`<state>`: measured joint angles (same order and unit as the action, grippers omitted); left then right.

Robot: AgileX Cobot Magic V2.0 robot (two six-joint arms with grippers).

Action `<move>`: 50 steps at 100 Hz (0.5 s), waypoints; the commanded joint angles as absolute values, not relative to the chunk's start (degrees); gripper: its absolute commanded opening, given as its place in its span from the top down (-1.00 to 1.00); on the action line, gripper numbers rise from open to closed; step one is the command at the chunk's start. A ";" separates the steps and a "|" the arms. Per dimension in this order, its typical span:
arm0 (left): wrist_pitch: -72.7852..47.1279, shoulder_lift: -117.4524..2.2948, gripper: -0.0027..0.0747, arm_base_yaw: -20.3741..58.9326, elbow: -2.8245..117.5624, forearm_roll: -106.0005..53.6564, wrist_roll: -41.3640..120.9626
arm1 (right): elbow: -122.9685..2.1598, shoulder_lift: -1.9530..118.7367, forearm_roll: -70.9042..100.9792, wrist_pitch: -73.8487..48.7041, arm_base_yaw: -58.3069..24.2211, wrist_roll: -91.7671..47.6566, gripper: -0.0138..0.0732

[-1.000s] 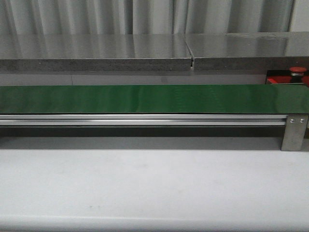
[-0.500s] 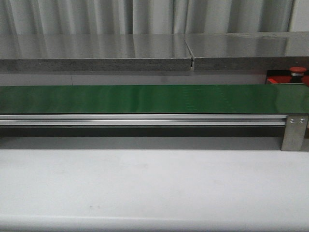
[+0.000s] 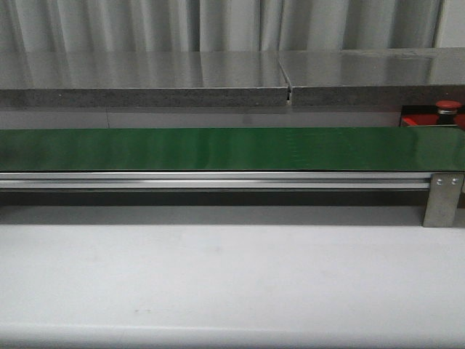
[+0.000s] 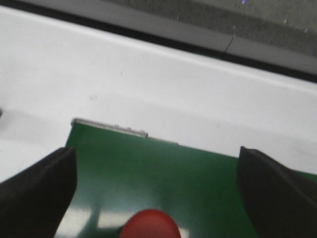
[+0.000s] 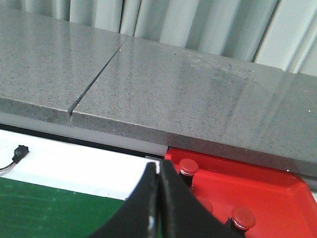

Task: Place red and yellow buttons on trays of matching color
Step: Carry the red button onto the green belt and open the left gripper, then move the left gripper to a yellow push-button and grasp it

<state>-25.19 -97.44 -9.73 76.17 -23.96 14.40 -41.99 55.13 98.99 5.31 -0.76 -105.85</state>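
Note:
In the left wrist view a glossy red button (image 4: 150, 224) sits on the green belt (image 4: 163, 168), near the belt's end. My left gripper (image 4: 156, 151) hangs open above it, its black fingers (image 4: 34, 193) wide apart on either side and clear of the button. In the right wrist view my right gripper (image 5: 158, 167) is shut with nothing between its fingers, over the belt's edge beside the red tray (image 5: 282, 191). Red buttons (image 5: 188, 166) (image 5: 243, 217) stand on that tray. The front view shows the tray (image 3: 421, 119) with one button (image 3: 448, 107) at far right. Yellow buttons and a yellow tray are out of view.
The belt (image 3: 218, 149) runs the full width of the front view on an aluminium rail (image 3: 218, 180) with a bracket (image 3: 443, 198) at right. A grey stone ledge (image 3: 145, 80) rises behind it. A small black connector with a wire (image 5: 19, 151) lies on the white table.

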 commanded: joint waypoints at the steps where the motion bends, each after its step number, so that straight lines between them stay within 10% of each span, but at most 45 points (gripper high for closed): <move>1: -22.52 -94.44 -0.72 -11.17 79.88 -24.18 14.20 | -44.13 54.07 98.70 4.54 -0.59 -106.24 0.84; 50: -21.18 -102.14 -0.72 -23.82 83.97 -24.57 14.20 | -44.13 54.07 98.70 4.54 -0.59 -106.24 0.84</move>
<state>-24.33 -102.60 -22.64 80.73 -23.62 14.40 -41.99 55.13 98.99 5.31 -0.76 -105.85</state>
